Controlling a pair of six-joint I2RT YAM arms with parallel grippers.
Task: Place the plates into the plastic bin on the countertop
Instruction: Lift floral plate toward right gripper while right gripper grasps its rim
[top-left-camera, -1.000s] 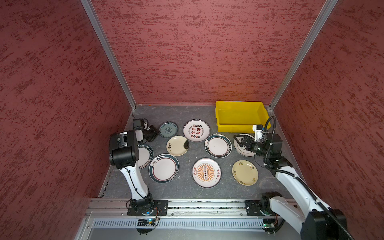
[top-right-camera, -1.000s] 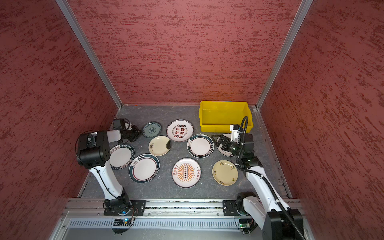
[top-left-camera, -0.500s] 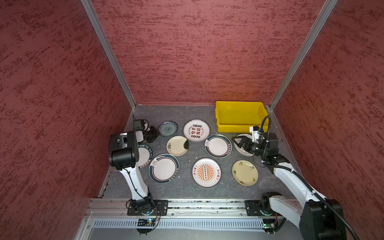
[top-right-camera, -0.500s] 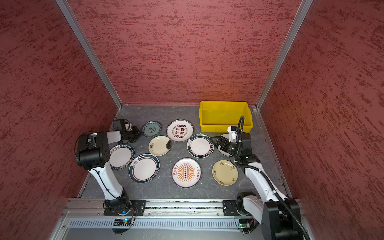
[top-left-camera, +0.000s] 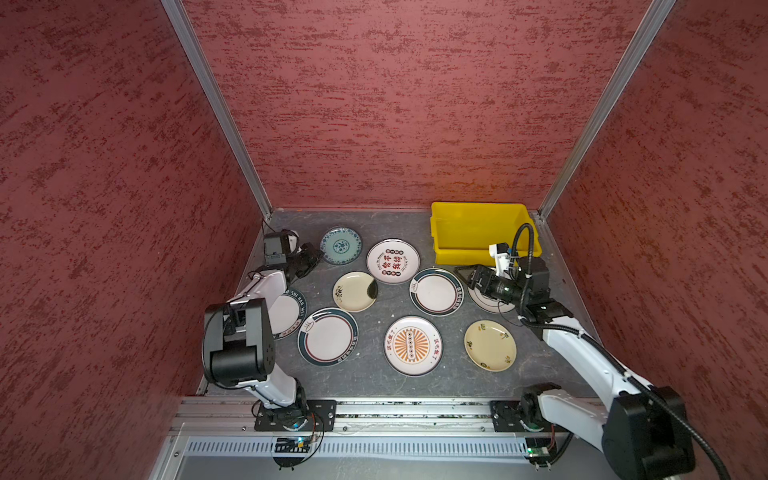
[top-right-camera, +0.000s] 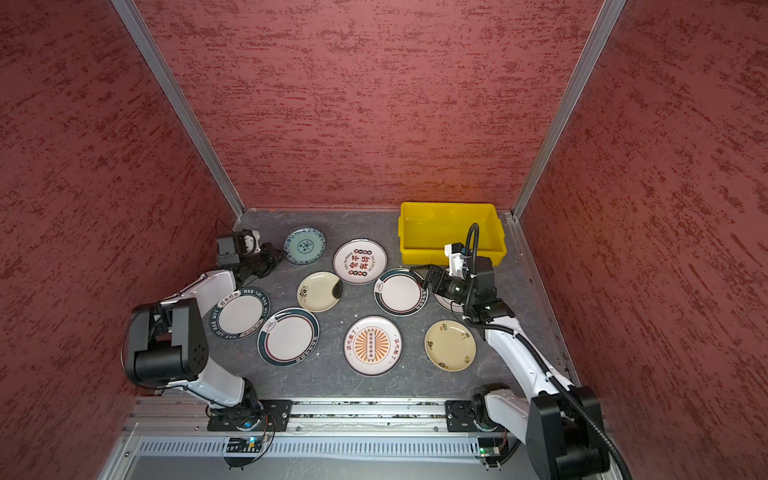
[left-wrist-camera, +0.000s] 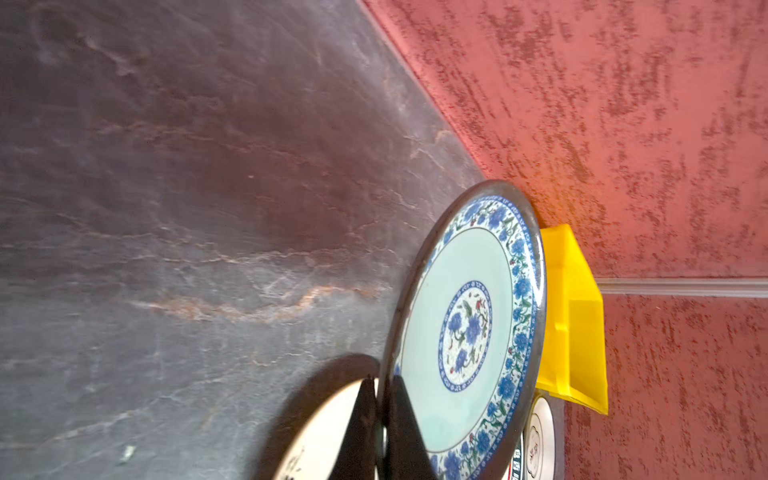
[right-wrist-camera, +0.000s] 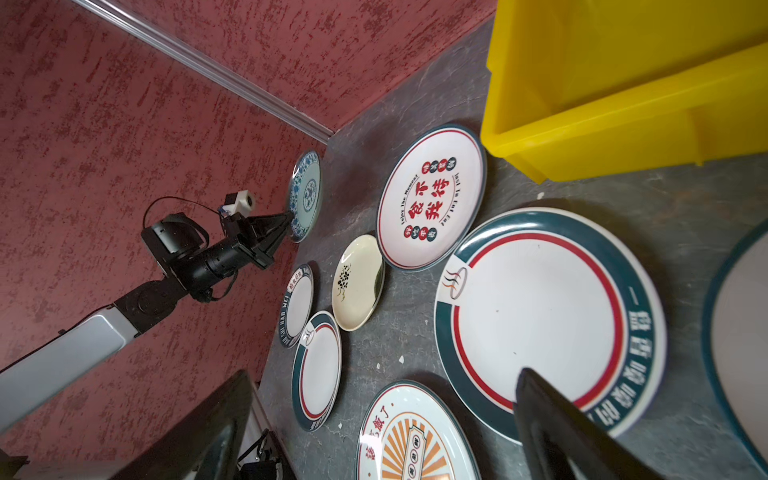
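Several round plates lie on the dark countertop (top-left-camera: 374, 382) in both top views. My left gripper (top-left-camera: 318, 253) (left-wrist-camera: 380, 380) is shut on the rim of a blue-flowered plate (top-left-camera: 340, 245) (left-wrist-camera: 465, 324) at the back left, and that plate is tilted up off the surface. My right gripper (top-left-camera: 463, 276) (right-wrist-camera: 384, 374) is open and empty, well above the right edge of a green-rimmed plate (top-left-camera: 436, 291) (right-wrist-camera: 540, 316). The yellow plastic bin (top-left-camera: 478, 253) (right-wrist-camera: 623, 116) stands empty at the back right.
Other plates are a red-character one (top-left-camera: 392, 261), a small cream one (top-left-camera: 354, 291), a sunburst one (top-left-camera: 412, 345), a cream one (top-left-camera: 490, 345), a green-rimmed one (top-left-camera: 328, 336), and two partly under the arms. Red walls close three sides.
My right gripper has moved left, from over the plate beneath it to the green-rimmed plate's edge. The left gripper stays shut on the blue plate's rim.
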